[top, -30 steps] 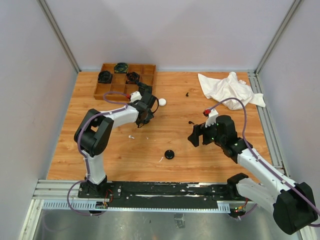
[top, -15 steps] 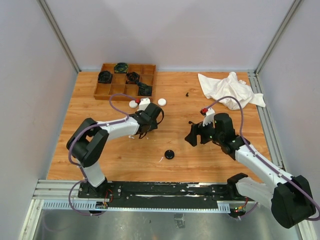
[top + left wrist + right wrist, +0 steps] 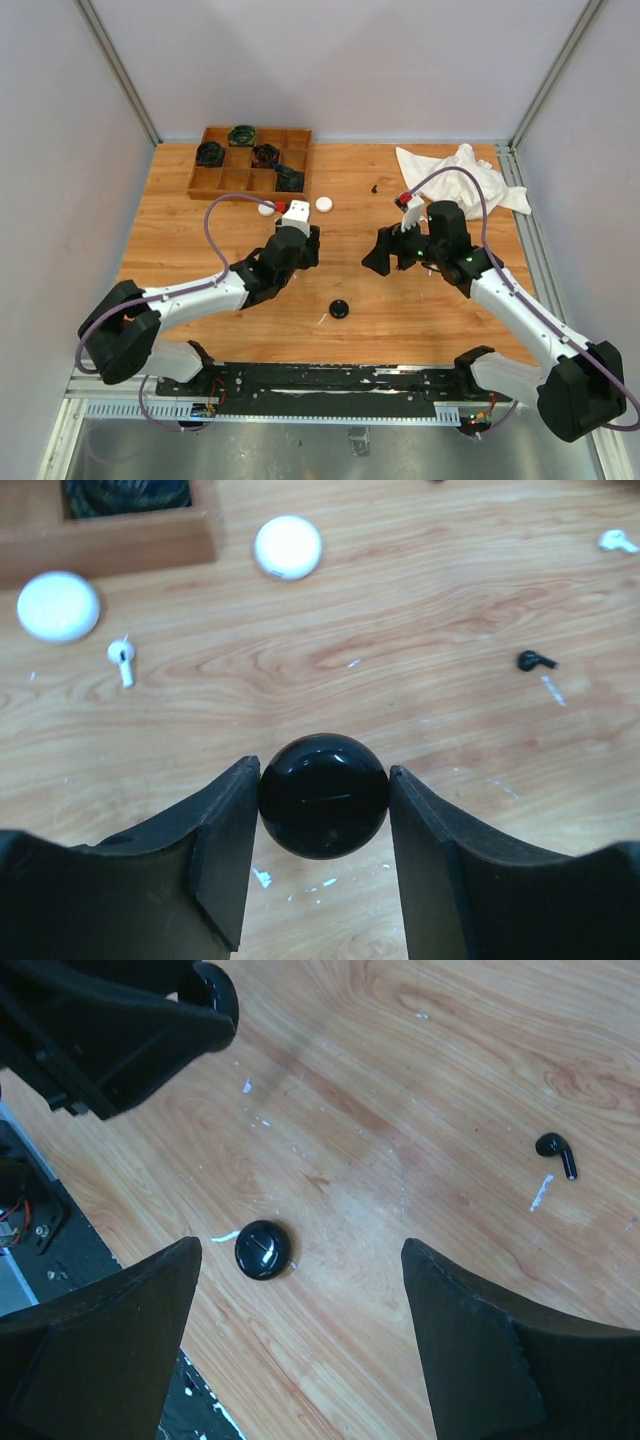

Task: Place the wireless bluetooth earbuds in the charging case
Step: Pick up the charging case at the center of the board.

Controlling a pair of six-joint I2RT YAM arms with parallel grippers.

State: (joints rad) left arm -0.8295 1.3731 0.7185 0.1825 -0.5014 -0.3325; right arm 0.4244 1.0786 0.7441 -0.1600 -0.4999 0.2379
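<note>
Two hands over the worktop (image 3: pixel 400 630), my left hand (image 3: pixel 324 780) pinching a black round case (image 3: pixel 323 798), my right hand (image 3: pixel 300 1248) spread wide, black earbud (image 3: pixel 555 1152) and white earbud (image 3: pixel 121 663) lying loose on it.

We see bright, even light falling from overhead onto the wooden table (image 3: pixel 200 290), with only faint, soft-edged shadows beneath the arms. In the left wrist view, the glossy black case (image 3: pixel 323 795) pinched in the left gripper (image 3: pixel 323 775) carries pale reflections, and the white cases (image 3: pixel 288 547) on the far side are nearly blown out. The fingers (image 3: pixel 100 1340) of the right gripper (image 3: pixel 300 1245) are dark, featureless and slightly soft along the near edge, while the wood grain beyond them is sharp.
</note>
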